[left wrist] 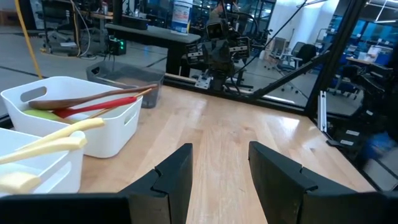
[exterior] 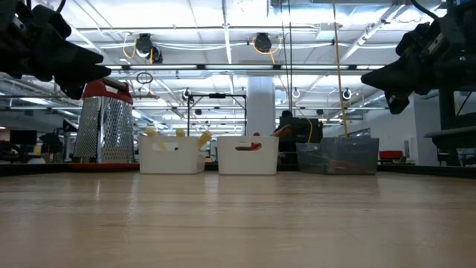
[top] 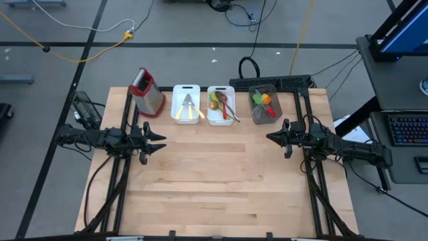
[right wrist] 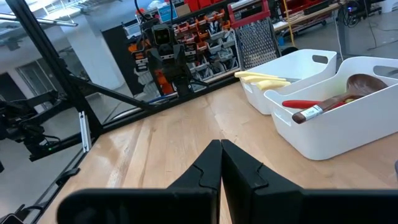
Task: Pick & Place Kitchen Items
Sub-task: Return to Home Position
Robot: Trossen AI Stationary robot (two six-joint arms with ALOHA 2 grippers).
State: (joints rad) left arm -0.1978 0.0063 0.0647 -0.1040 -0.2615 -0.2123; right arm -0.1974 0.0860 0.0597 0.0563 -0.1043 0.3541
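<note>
Left claw (left wrist: 219,152) agape, right claw (right wrist: 221,148) seemingly closed

The table (top: 221,194) is pale blond wood in long strips; the grater (top: 148,95) is silver metal dotted with holes, red on top; the left bin (top: 186,87) is white, its knives (top: 189,112) cream-yellow; the middle bin (top: 221,88) is white, with a brown wooden spoon (right wrist: 364,84), a red handle (left wrist: 99,107) and a green utensil (left wrist: 40,115); the right bin (top: 263,86) is smoky grey, its utensils (top: 264,104) green, orange and red; the left gripper (left wrist: 219,149) and the right gripper (right wrist: 219,143) are black.

Table (top: 221,181) smooth wood; grater (top: 150,94) perforated metal; bin (left wrist: 118,134) smooth plastic; spoon (right wrist: 365,83) wood.
</note>
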